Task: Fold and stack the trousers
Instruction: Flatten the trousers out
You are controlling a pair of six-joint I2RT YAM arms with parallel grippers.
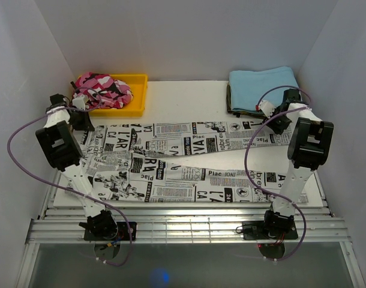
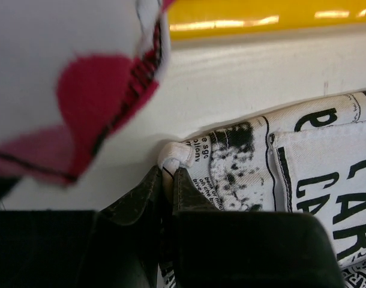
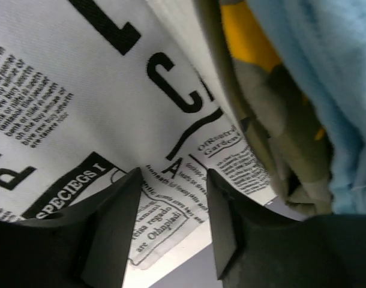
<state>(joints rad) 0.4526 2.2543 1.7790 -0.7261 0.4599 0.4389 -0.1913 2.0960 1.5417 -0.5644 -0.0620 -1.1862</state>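
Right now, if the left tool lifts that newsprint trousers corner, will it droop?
Probably floppy: the trousers lie limp and creased, their corner bunched in the left tool. Likely light: the pinched edge looks thin. The long spread legs would probably drag.

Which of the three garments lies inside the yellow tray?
The pink camouflage garment, bunched up in the yellow tray at far left. The newsprint trousers lie spread on the table; the light blue cloth sits folded.
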